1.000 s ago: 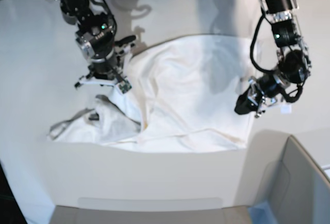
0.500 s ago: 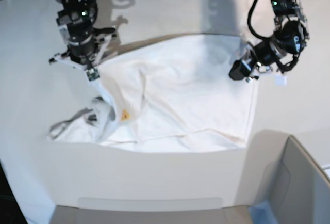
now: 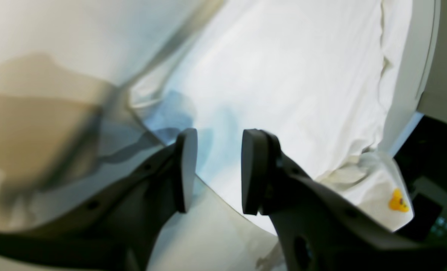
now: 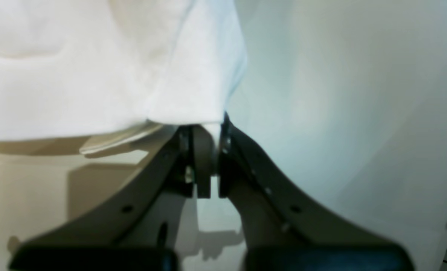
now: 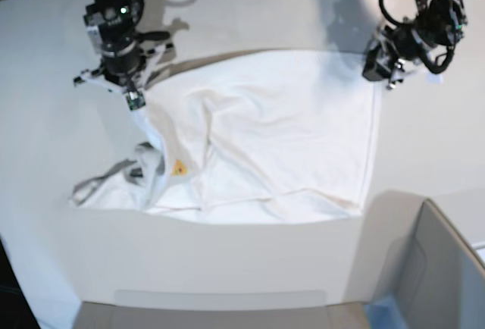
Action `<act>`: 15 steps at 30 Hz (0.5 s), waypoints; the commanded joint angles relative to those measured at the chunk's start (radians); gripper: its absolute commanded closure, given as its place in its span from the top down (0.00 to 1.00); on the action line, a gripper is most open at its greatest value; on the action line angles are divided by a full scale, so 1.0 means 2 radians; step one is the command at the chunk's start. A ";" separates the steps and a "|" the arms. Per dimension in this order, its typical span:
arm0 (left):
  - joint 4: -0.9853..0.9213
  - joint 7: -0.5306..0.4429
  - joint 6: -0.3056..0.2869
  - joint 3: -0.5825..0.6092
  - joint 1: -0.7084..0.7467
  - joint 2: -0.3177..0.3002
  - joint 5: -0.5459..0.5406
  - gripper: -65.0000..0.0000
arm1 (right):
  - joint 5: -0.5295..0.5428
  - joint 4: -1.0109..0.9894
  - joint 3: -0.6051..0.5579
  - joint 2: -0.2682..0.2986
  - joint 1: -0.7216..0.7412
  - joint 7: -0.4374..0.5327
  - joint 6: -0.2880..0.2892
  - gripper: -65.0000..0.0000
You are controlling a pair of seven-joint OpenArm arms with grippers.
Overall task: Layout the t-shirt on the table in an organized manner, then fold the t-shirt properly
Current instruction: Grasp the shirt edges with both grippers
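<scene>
base view shows the t-shirt point(image 5: 265, 132) half spread on the table point(image 5: 45, 117). right gripper point(image 5: 130, 100) pinches its far-left edge; left gripper point(image 3: 215, 169) stands parted, empty, at the far-right corner. pull left evenly, low, to flatten the bunched near-left sleeve.

The t-shirt point(image 5: 265, 139) lies with its small yellow-orange patch showing, too small to read. At 8 o'clock its bunched folds point(image 5: 114, 185) bury whatever lies under them. In the left wrist view the surface point(image 3: 38, 56) blurs (shadows smear). The grey box point(image 5: 443, 268) runs off at 4 o'clock.
</scene>
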 commanded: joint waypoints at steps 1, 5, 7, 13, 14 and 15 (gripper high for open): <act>0.018 0.016 0.024 -0.014 -0.002 -0.008 -0.027 0.34 | -0.005 0.008 0.002 0.003 0.004 0.009 -0.003 0.00; 0.022 0.016 0.024 -0.048 0.000 -0.009 -0.011 0.34 | -0.005 0.008 0.002 0.007 0.004 0.009 -0.003 0.00; 0.022 0.017 0.024 -0.038 0.000 -0.009 0.018 0.34 | -0.005 0.008 0.003 0.007 0.005 0.009 -0.003 0.00; 0.022 0.017 0.024 0.034 -0.002 0.000 0.089 0.34 | -0.005 0.007 0.003 0.007 0.014 0.009 -0.003 0.00; 0.020 0.017 0.024 0.034 -0.002 0.008 0.093 0.34 | -0.005 0.007 0.004 0.007 0.014 0.009 -0.003 0.00; 0.019 0.017 0.023 0.034 -0.001 0.012 0.098 0.34 | -0.005 0.007 0.004 0.008 0.014 0.009 -0.003 0.00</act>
